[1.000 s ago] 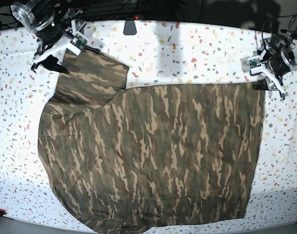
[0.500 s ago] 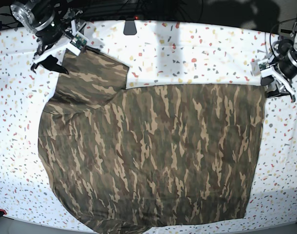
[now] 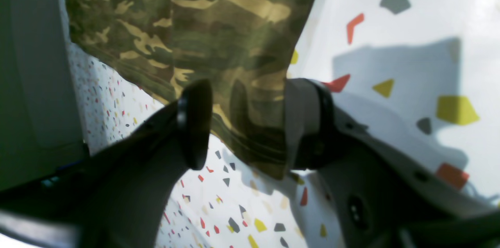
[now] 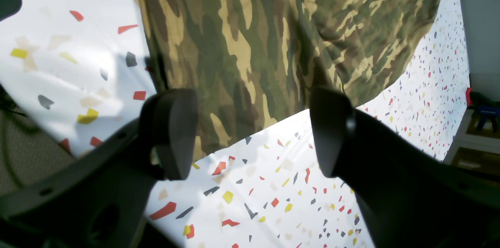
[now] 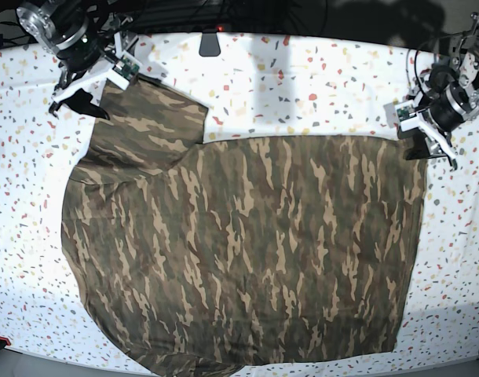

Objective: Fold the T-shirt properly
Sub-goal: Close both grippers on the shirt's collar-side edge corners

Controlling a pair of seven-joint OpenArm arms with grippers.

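Note:
The camouflage T-shirt lies spread flat over most of the table, one sleeve reaching toward the top left. My left gripper is at the shirt's top right corner. In the left wrist view that gripper is open, and the corner of the T-shirt lies on the table below its fingers. My right gripper is at the sleeve's end at the top left. In the right wrist view it stands wide open astride the hem of the T-shirt.
A white cloth speckled with red, yellow and grey covers the table under the shirt. A small dark object sits at the back edge. Dark cables run behind the table. The shirt's lower hem reaches the front edge.
My left gripper swung out to the right, then came back left and lower over the shirt's top right corner. The right arm and the shirt have not moved.

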